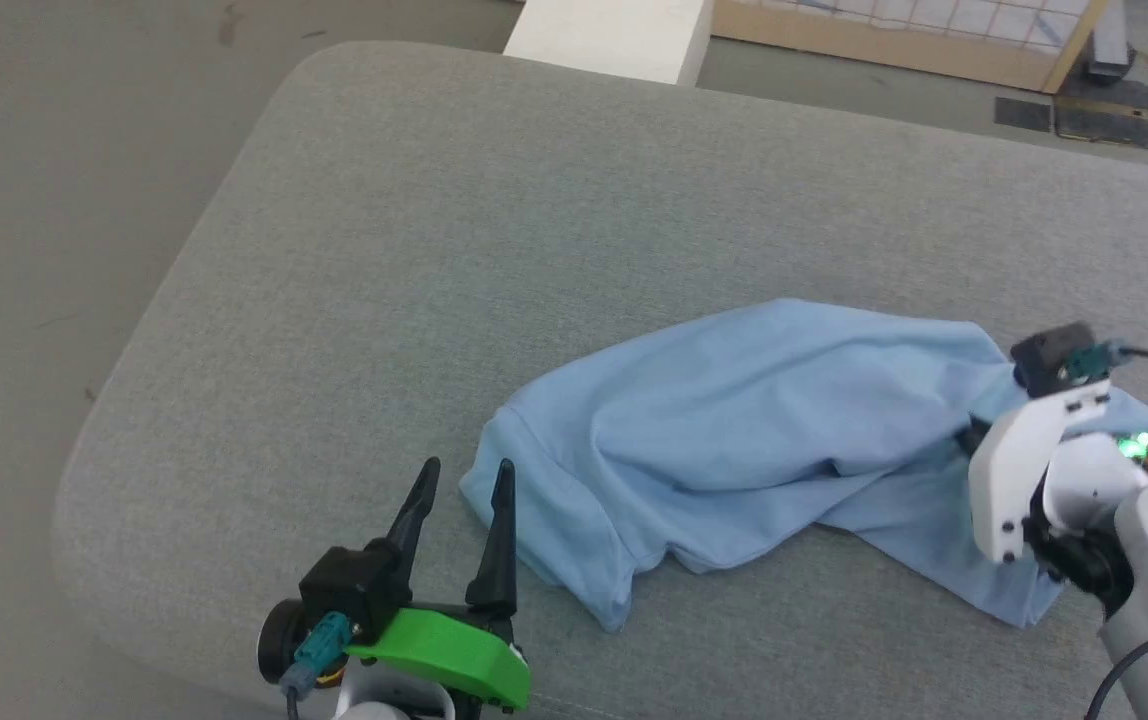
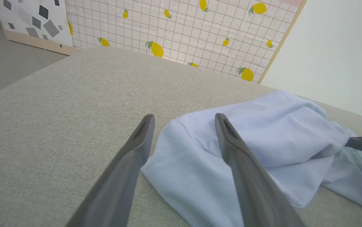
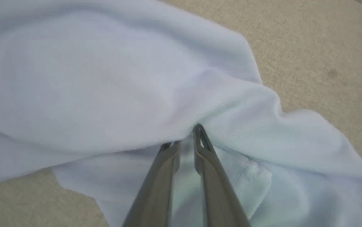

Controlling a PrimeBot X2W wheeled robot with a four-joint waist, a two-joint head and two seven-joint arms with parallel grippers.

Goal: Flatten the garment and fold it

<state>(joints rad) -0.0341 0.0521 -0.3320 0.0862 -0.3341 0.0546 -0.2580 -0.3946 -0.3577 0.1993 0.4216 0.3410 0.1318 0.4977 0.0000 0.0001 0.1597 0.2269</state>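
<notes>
The right end effector [image 3: 184, 137] was clamped on a fold of the garment [image 1: 734, 420], its tips buried in cloth. The left end effector [image 1: 467, 472] gaped apart near the front edge of the surface [image 1: 434, 250].

Right claw [image 3: 184, 137] pinching fold of garment [image 3: 105, 78] on cushion [image 3: 310, 47].

A grey woven padded surface [image 1: 434, 250] with a rounded corner stood on a dull grey floor [image 1: 54, 150]. Beyond its far edge were a white block [image 1: 614, 35], a wood-framed lemon-printed grid panel [image 2: 181, 31], a geometric-patterned panel [image 2: 29, 22] and a plain white wall [image 2: 338, 53]. Lighting was even.
</notes>
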